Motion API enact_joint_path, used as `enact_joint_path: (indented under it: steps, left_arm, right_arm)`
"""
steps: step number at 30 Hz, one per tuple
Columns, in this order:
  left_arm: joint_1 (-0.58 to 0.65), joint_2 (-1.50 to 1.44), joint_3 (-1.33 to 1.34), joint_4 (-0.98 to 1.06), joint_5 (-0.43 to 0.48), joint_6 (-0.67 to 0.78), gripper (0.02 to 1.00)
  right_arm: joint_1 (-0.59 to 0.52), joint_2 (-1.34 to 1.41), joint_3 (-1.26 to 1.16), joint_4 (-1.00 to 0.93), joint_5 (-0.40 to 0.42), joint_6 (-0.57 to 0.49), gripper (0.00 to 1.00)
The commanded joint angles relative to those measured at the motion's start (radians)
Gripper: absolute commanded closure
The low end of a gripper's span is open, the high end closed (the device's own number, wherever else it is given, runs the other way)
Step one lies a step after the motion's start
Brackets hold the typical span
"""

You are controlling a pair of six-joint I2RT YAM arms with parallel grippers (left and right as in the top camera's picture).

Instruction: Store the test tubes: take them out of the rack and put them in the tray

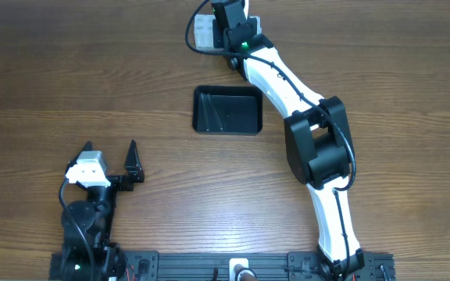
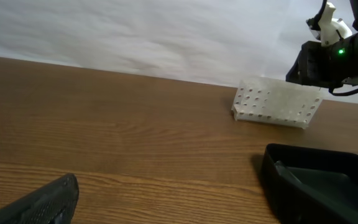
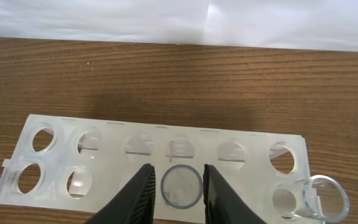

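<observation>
Wooden table (image 3: pixel 166 74), racked test tube (image 3: pixel 181 185) between right pincer (image 3: pixel 176 179) tips

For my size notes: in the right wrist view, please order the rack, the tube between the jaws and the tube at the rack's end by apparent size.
Largest: rack.
Then tube at the rack's end, then tube between the jaws: its rim looks smaller.

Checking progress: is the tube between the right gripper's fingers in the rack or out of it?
In the rack: the tube rim sits in a hole, right gripper fingers either side.
</observation>
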Motion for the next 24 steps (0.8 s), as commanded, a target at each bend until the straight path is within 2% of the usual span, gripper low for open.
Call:
enact_joint_path:
  steps: [1,12,24]
  left_arm:
    - [0.006,-0.005,-0.004,-0.001,0.006,0.018,0.020]
    - [0.006,-0.005,-0.004,-0.001,0.006,0.018,0.018]
    - [0.006,-0.005,-0.004,0.000,0.006,0.018,0.018]
  right_arm:
    - [0.004,0.014,0.030,0.000,0.019,0.000,0.779]
    - [0.004,0.014,0.030,0.000,0.019,-0.007,0.875]
    - [0.005,-0.021,0.031,0.002,0.033,-0.015,0.884]
